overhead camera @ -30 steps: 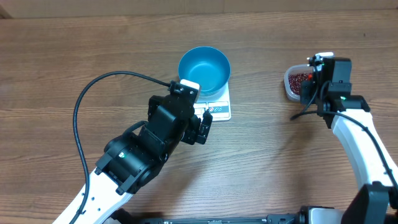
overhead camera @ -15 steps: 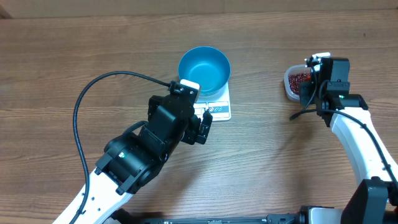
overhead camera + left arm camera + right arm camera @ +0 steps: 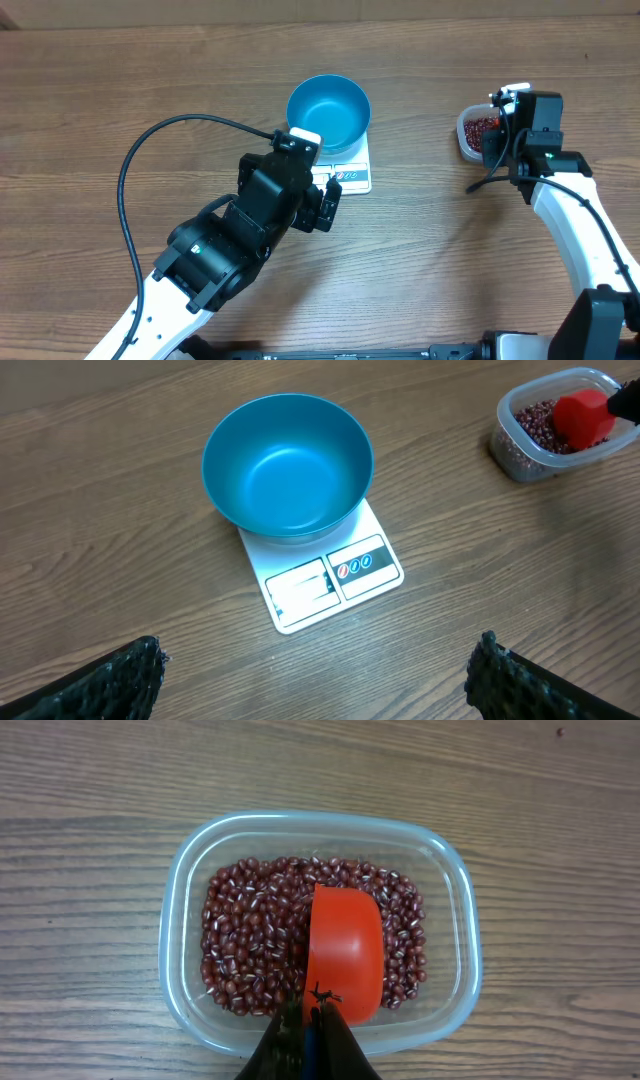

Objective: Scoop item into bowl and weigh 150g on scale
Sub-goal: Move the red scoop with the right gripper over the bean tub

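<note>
The blue bowl (image 3: 328, 110) (image 3: 288, 465) stands empty on the white scale (image 3: 352, 180) (image 3: 335, 575). My left gripper (image 3: 326, 208) (image 3: 315, 660) hovers just in front of the scale's button edge, its jaws wide open around nothing. At the right, a clear tub (image 3: 466, 140) (image 3: 170, 950) holds the dark red beans (image 3: 250, 940) (image 3: 535, 422). My right gripper (image 3: 498, 138) (image 3: 312, 1010) is shut on the thin handle of a red scoop (image 3: 345, 950) (image 3: 583, 417). The scoop sits rounded side up on the beans.
A black cable (image 3: 130, 170) loops from the left arm over the table's left side. The wooden table (image 3: 430, 260) carries only the scale with the bowl, and the tub.
Almost nothing: the right wrist has shifted very slightly above the tub, and the left arm holds still.
</note>
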Tool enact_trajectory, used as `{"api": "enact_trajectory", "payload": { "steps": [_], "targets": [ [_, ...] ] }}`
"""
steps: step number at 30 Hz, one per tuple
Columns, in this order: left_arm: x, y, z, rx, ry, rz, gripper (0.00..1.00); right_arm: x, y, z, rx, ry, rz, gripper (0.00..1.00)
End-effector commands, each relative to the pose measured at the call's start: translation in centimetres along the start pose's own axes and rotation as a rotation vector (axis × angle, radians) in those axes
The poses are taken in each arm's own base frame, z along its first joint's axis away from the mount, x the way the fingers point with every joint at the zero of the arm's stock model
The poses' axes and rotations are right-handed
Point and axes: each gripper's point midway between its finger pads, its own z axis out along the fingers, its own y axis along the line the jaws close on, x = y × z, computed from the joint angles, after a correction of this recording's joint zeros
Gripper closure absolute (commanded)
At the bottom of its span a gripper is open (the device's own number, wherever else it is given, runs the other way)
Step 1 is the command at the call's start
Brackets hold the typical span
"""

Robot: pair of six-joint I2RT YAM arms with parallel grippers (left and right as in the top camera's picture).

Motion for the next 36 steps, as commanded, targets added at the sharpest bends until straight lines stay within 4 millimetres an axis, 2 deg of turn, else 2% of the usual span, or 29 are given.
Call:
{"api": "enact_trajectory", "payload": {
  "steps": [1,5,12,18,21,25,31,36],
  "targets": [
    [-0.6,0.1,-0.1,-0.002,-0.011,-0.028,0.01,-2.5,-1.1,-2.3,0.027,-0.088,0.011,0.96],
    [-0.6,0.1,-0.1,-0.002,-0.011,-0.028,0.01,-3.2,-1.4,-3.3,0.035,-0.125,0.012,0.96],
    [-0.6,0.1,-0.1,-0.002,-0.011,-0.028,0.0,-3.3,-1.4,-3.2,0.038,-0.127,-0.01,0.96],
    [-0.6,0.1,-0.1,-0.002,-0.011,-0.028,0.01,-3.2,-3.1,-3.4,0.135,-0.115,-0.013,0.96],
    [-0.6,0.1,-0.1,-0.002,-0.011,-0.028,0.01,-3.0,-3.2,-3.3,0.14,-0.107,-0.02,0.96],
    [-0.6,0.1,-0.1,-0.002,-0.011,-0.028,0.01,-2.4,-2.9,-2.6,0.134,-0.077,-0.027,0.96],
    [-0.6,0.1,-0.1,-0.002,-0.011,-0.028,0.01,-1.0,-2.3,-0.2,0.119,-0.011,-0.04,0.96],
    [-0.6,0.1,-0.1,-0.002,-0.011,-0.028,0.01,-0.6,-2.1,1.2,0.115,0.007,-0.043,0.96]
  ]
}}
